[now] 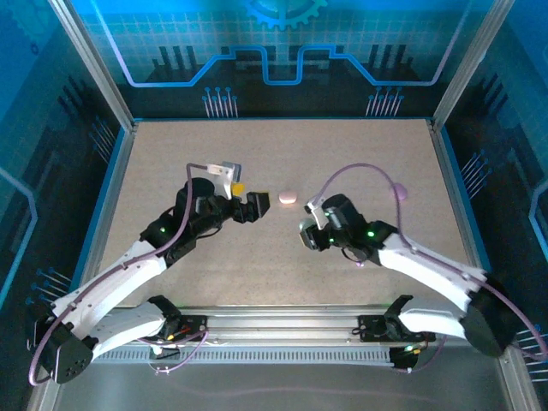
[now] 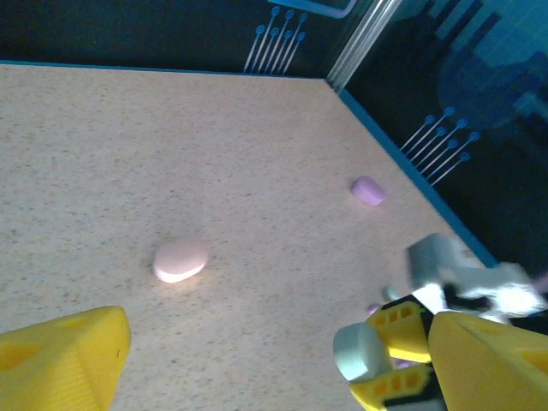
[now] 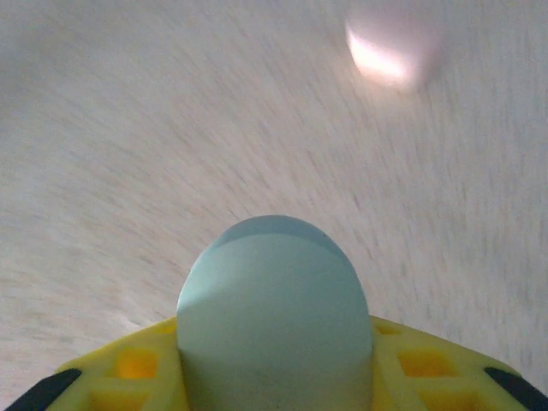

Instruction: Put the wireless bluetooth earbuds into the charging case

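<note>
right claw first: its yellow fingers are clamped on a pale teal rounded plastic case, which looks lifted clear of the speckled beige tabletop near the middle. whether that case is shut or hinged open, i can't tell from here. the left claw hangs opposite, its yellow fingers spread wide with nothing between them. between the two arms, a pale pink pebble-shaped plastic case lies flat on the table, lid closed by the look of it. well off to the right, near the table's edge, a lilac pebble-shaped plastic case lies alone. and the earbuds? a tiny purple speck sits on the table just behind the right claw in the left wrist view. it could be one, but it's too small to call. neither claw holds a bud, and no case is visibly open. so my read: early days. one case is in hand, and that's the lot. left to do: get a case open, pick up each bud, seat them in the wells, close the lid.
</note>
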